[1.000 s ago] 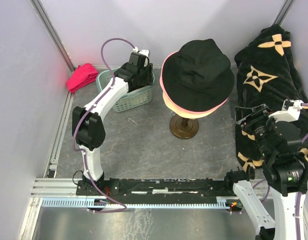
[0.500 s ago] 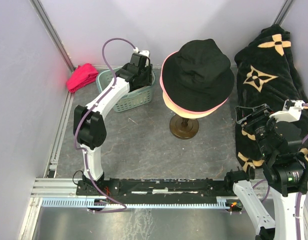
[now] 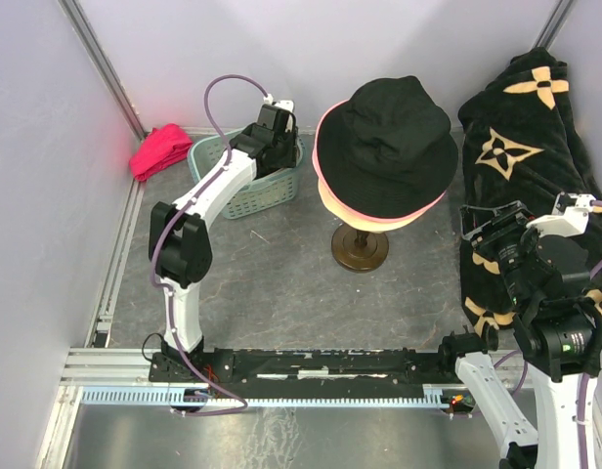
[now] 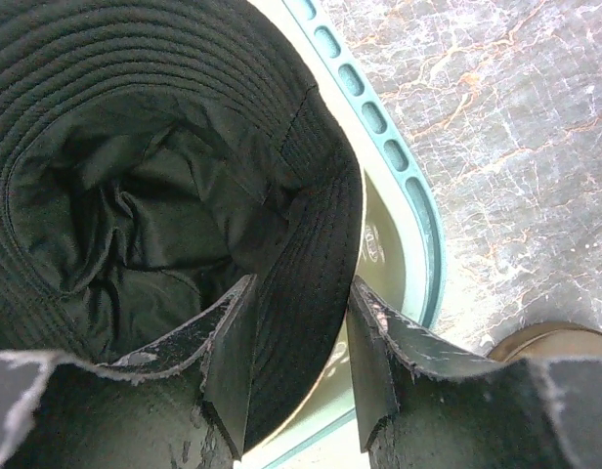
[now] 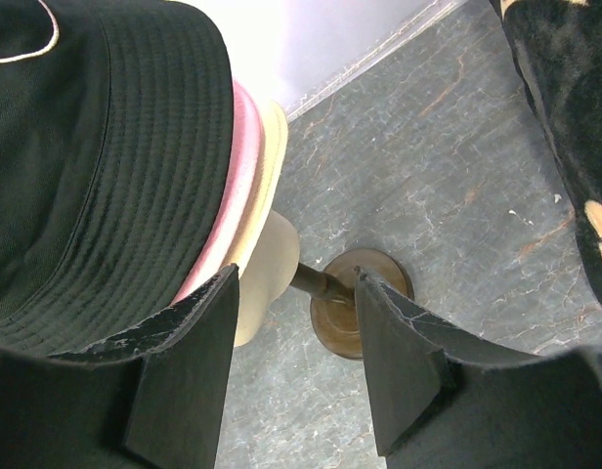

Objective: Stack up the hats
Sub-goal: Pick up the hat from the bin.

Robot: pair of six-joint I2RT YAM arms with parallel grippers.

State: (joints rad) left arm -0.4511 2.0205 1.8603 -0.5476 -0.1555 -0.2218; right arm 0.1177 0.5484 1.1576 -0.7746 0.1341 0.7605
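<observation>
Far to the left of the stand (image 3: 360,246), a bright pink cloth (image 3: 160,149) lies bunched up at the wall on the grey surface (image 3: 281,283). Closer to the stand, but also on its left, sits a green basket (image 3: 244,191). The left tool (image 3: 274,147) reaches down into this basket. The left wrist view shows a loose black hat (image 4: 164,195) lying in the basket with its inside facing up. The left tool's two fingers (image 4: 228,342) stand apart, one inside the hat and one outside it, with the brim between them. The gap is wide and the brim looks loose in it, not pinched flat.

On the stand itself three hats are piled up. The top black hat (image 3: 389,142) is highest, a pink hat (image 5: 233,195) is under it, and a cream hat (image 5: 265,156) is at the bottom.

To the right of the stand, the right tool (image 3: 474,227) hangs in the air, pointing at the stand. Its fingers are spread apart and it holds nothing. Behind it, to the right of the stand, a big black cloth with tan flowers (image 3: 521,147) lies heaped against the wall.
</observation>
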